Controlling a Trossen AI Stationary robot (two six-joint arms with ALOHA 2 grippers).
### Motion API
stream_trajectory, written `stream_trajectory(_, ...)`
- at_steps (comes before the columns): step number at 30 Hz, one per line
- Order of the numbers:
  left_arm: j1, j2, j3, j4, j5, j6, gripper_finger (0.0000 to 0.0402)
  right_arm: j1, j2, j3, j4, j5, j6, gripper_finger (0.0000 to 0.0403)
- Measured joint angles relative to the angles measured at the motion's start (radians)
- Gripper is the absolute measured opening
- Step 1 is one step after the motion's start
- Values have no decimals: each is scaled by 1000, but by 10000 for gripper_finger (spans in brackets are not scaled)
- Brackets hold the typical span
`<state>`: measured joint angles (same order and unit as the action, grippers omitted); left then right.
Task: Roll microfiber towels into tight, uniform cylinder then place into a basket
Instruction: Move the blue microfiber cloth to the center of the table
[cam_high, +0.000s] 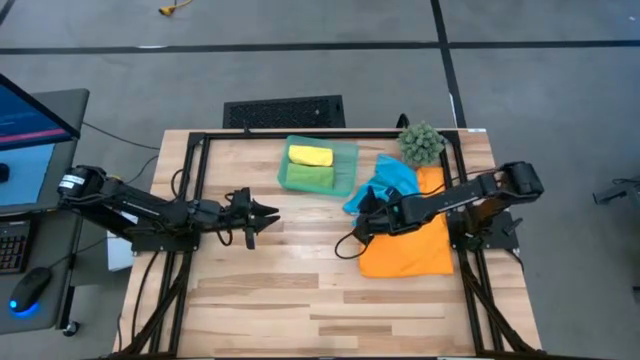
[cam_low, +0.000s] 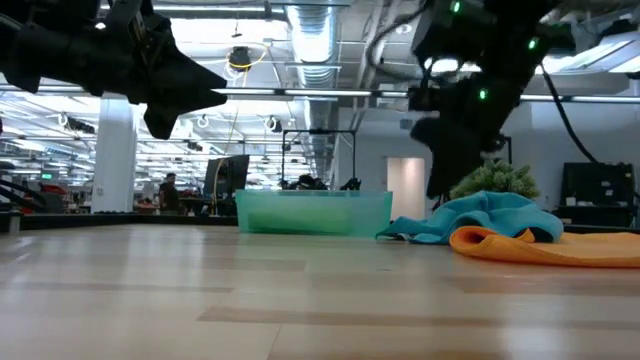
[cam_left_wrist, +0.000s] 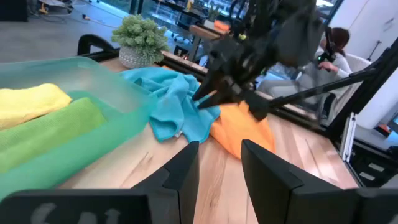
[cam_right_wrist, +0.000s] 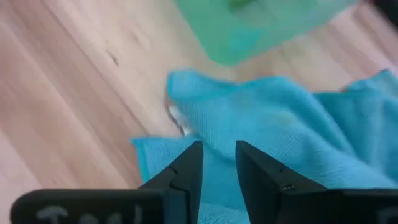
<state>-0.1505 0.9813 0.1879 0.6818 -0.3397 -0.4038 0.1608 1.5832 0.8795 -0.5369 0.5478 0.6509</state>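
Note:
The teal basket stands at the table's far middle. In it lie a rolled yellow towel and a rolled green towel. To its right a crumpled blue towel lies partly on a spread orange towel. My right gripper is only partly open, slanting down over the blue towel's left part. My left gripper hangs open above bare wood left of the basket, holding nothing. My right gripper comes slanting down from the table's right side at the blue towel's left, crumpled part. Whether its fingertips touch the cloth I cannot tell.
A spiky green plant ball stands at the far right corner, behind the towels. A black metal frame runs along the table's edges. Bare wood stretches across the near half. In the left wrist view a person shows beyond the table.

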Motion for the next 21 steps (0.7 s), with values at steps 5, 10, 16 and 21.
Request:
stream_trajectory(5,0,0,0,-46,1,0,110,51,-99,0,4,4,-2,118)
stream_trajectory(10,0,0,0,-53,-17,0,110,117,-185,0,44,4,-5,118)
stream_trajectory(16,0,0,0,-33,-55,1,110,166,-150,0,136,-2,-5,118)
stream_trajectory(21,19,0,0,-27,-77,3,110,174,-49,0,140,-20,-72,118)
